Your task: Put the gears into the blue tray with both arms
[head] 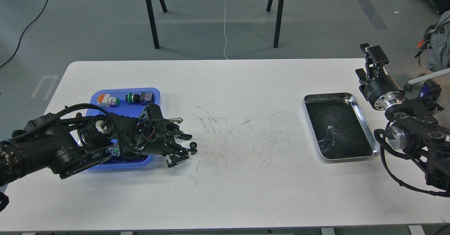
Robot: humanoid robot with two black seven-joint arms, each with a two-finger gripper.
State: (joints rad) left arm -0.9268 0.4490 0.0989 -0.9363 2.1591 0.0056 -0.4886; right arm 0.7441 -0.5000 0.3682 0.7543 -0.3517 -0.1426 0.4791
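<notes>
The blue tray [156, 95] lies on the left part of the white table, and my left arm covers much of it. My left gripper [188, 144] reaches just past the tray's right rim, low over the table, with its fingers apart. One small black gear [192, 145] sits between the fingertips, closer to the lower one. It looks narrower than the gap. My right gripper [373, 56] is raised at the far right edge of the table, pointing away. I can make out its two fingers. It is beyond the silver tray and carries nothing I can see.
Push-button switches with an orange cap [105, 100] and a green cap [137, 97] lie at the back of the blue tray. A small metal cylinder [175, 120] sticks out from my left gripper. A shiny silver tray [365, 129] sits at the right. Black stand legs [152, 20] are behind the table.
</notes>
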